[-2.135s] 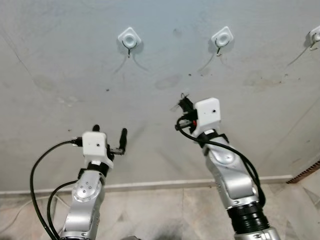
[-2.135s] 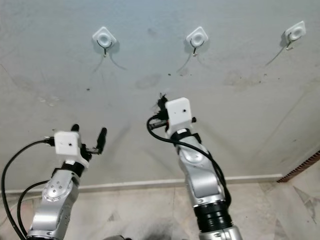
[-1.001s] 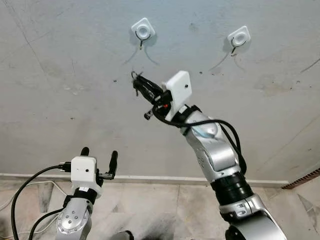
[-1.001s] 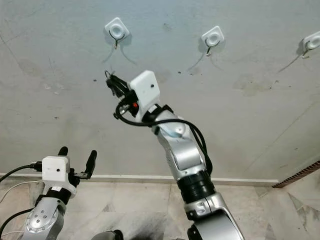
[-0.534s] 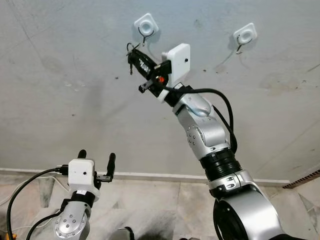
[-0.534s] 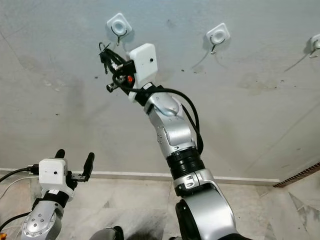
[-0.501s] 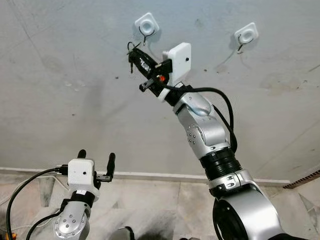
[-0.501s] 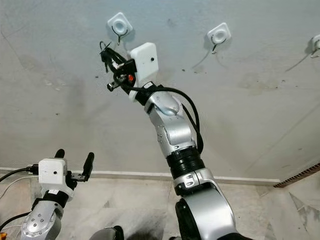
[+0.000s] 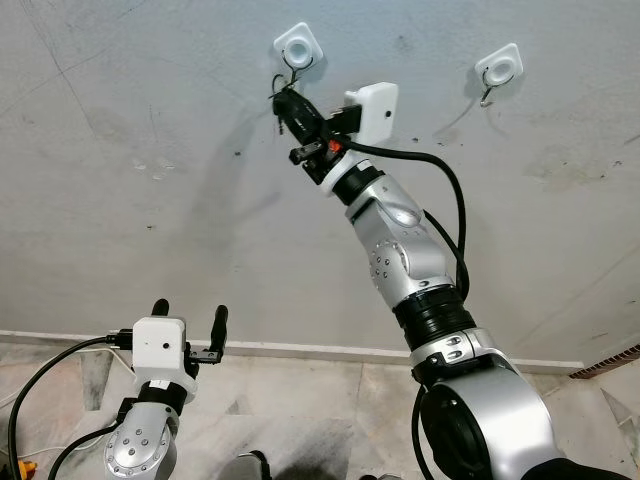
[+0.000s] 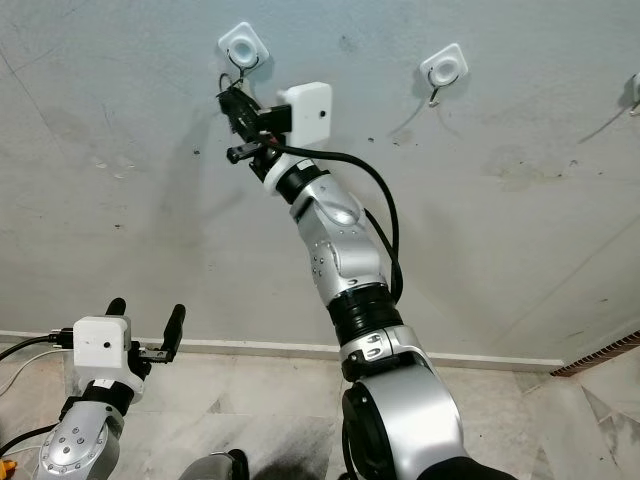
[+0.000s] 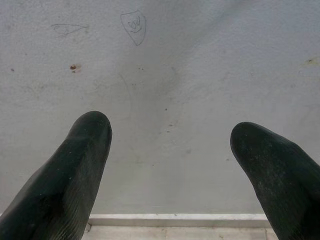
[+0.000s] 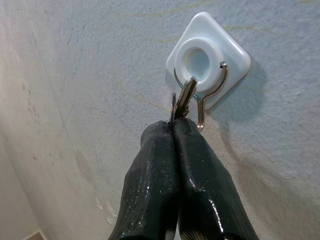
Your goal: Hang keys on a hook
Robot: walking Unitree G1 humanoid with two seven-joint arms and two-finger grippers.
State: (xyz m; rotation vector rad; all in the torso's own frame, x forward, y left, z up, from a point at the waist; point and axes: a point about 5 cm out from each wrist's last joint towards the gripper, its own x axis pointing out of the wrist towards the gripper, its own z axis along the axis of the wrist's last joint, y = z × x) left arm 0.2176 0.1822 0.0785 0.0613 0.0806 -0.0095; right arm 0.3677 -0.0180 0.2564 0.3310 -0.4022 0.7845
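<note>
- The right end effector (image 12: 172, 131) is raised to the wall, its two black fingers pressed together on the keys (image 12: 184, 102), whose metal tips stick out just past the fingertips.
- The keys sit right at the wall hook (image 12: 206, 95), a wire hook under a white square mount with a round centre; in the right wrist view they overlap the wire, but I cannot tell whether the ring is over it.
- In the left eye view the right end effector (image 9: 284, 103) is just below the leftmost hook (image 9: 297, 55); another hook (image 9: 497, 70) is well apart and bare.
- Judged from this, the carry and reach are done; hooking on, letting go and drawing back remain.
- The left end effector (image 9: 188, 318) hangs low near the floor, fingers spread wide, holding nothing.
</note>
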